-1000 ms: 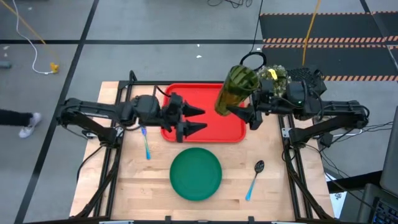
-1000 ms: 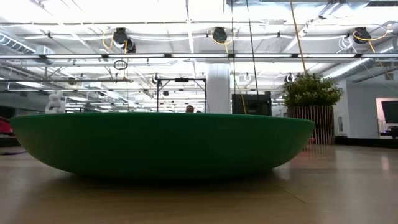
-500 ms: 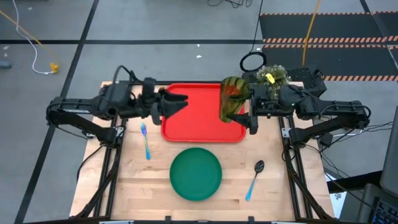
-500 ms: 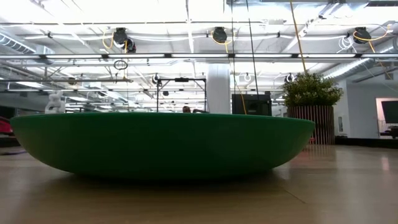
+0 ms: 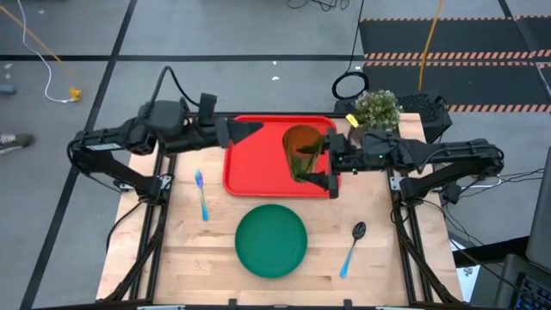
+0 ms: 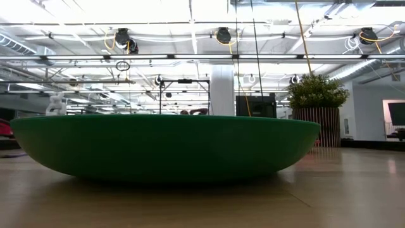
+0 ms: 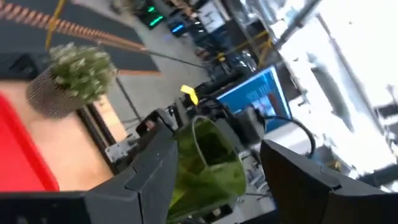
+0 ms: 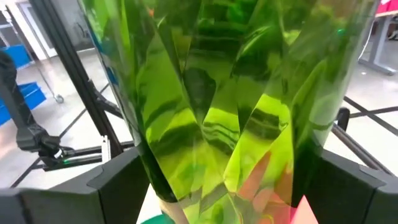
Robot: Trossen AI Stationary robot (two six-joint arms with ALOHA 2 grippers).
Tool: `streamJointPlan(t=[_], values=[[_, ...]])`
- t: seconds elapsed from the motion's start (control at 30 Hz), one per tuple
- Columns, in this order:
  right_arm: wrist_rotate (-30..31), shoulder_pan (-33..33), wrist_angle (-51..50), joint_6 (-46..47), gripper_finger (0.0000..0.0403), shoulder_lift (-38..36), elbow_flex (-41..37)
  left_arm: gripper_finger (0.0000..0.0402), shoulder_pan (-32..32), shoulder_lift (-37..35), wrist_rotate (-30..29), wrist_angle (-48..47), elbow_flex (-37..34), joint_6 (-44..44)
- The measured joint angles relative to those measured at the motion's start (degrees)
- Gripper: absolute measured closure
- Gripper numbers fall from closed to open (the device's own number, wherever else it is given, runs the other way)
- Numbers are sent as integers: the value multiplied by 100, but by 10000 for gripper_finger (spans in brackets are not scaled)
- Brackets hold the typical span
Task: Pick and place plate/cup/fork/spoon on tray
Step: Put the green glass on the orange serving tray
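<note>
Translucent olive-green faceted cup (image 5: 303, 151), pinched between the dark fingers of the right gripper (image 5: 330, 169), held above the right half of the glossy red tray (image 5: 255, 165) with rounded corners. Left gripper (image 5: 247, 129) at the tray's far left corner, fingers parted, holding nothing. Round flat dark-green plate (image 5: 271, 240) on pale wood table (image 5: 387, 258), blue-handled fork (image 5: 201, 193) left, dark-bowled spoon (image 5: 352, 245) right.

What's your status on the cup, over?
Right gripper shut on cup, over tray. Left gripper empty at tray's far-left edge. Plate, fork, spoon on table. Nothing blocking.
</note>
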Motion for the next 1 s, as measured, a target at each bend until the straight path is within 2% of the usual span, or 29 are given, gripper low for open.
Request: streamJointPlan(t=[0.27,0.4,0.67,1.0], values=[[462,-2,-42,-323,60,255,2,170,220,91,290,-1403,156,-658],[470,-4,-176,-551,60,387,2,170,206,208,327,-2106,141,-896],[623,-6,-651,-749,60,715,2,170,184,471,384,-2118,153,-894],[613,-6,-686,-748,60,936,2,170,184,865,531,-2567,149,-1175]])
